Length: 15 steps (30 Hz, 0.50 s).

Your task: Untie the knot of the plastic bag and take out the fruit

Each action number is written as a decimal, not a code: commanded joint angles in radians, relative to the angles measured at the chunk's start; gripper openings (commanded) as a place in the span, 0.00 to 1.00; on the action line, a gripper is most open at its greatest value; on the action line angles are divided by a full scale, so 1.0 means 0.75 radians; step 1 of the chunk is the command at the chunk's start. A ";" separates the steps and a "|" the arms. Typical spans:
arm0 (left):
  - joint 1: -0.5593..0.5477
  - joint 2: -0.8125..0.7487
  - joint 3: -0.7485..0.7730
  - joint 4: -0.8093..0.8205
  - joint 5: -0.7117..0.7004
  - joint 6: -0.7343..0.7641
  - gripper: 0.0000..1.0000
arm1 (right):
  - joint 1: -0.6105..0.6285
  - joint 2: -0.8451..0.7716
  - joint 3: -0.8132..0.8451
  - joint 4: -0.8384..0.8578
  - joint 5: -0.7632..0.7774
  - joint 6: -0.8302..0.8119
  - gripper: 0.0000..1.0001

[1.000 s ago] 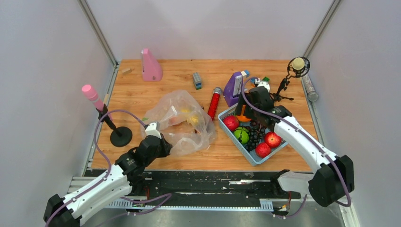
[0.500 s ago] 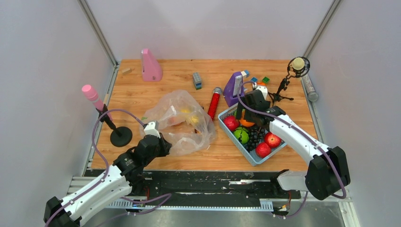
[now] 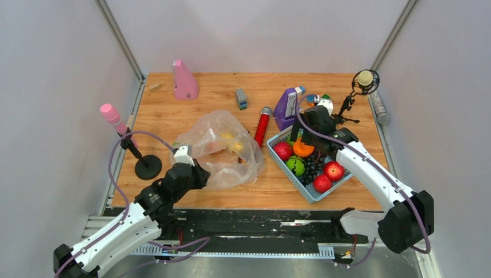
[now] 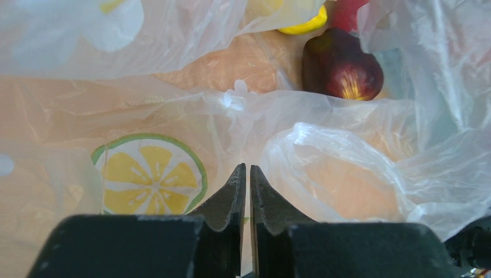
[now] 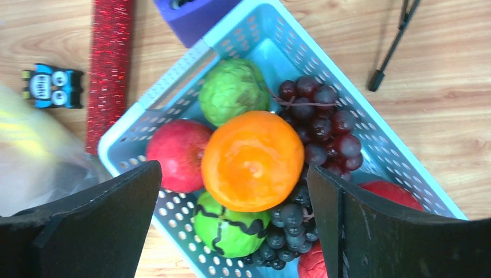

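Note:
The plastic bag [image 3: 223, 150] lies crumpled on the table at centre left, printed with a lemon slice [image 4: 149, 174]. Inside it are a yellow banana [image 4: 298, 26] and a dark red fruit [image 4: 341, 66]. A small whitish crinkle of film [image 4: 234, 99] shows; I cannot tell if it is the knot. My left gripper [image 3: 194, 169] is at the bag's near left edge, its jaws [image 4: 248, 171] pressed together above the film. My right gripper [image 3: 306, 132] is open [image 5: 234, 169] above the blue tray [image 3: 289, 176]. An orange fruit [image 5: 253, 160] rests there on the grapes [image 5: 324, 119].
The tray [image 5: 173, 75] also holds red apples [image 3: 333, 171] and green fruits [image 3: 296, 165]. A red glitter tube [image 3: 262, 124] and a purple object [image 3: 285, 108] lie between bag and tray. A pink microphone stand [image 3: 149, 167] is at the left, and a small tripod microphone [image 3: 363, 81] at the back right.
My right gripper dipped to the tray with the orange fruit, let it go and rose again. The orange now lies in the tray. The left gripper rose slightly.

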 commanded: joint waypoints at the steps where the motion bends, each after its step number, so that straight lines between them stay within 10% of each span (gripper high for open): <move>1: -0.004 -0.040 0.092 -0.031 -0.033 0.031 0.15 | 0.068 -0.056 0.119 0.006 -0.099 -0.006 1.00; 15: -0.004 -0.022 0.218 -0.090 -0.057 0.073 0.38 | 0.291 -0.119 0.168 0.069 -0.182 -0.002 0.96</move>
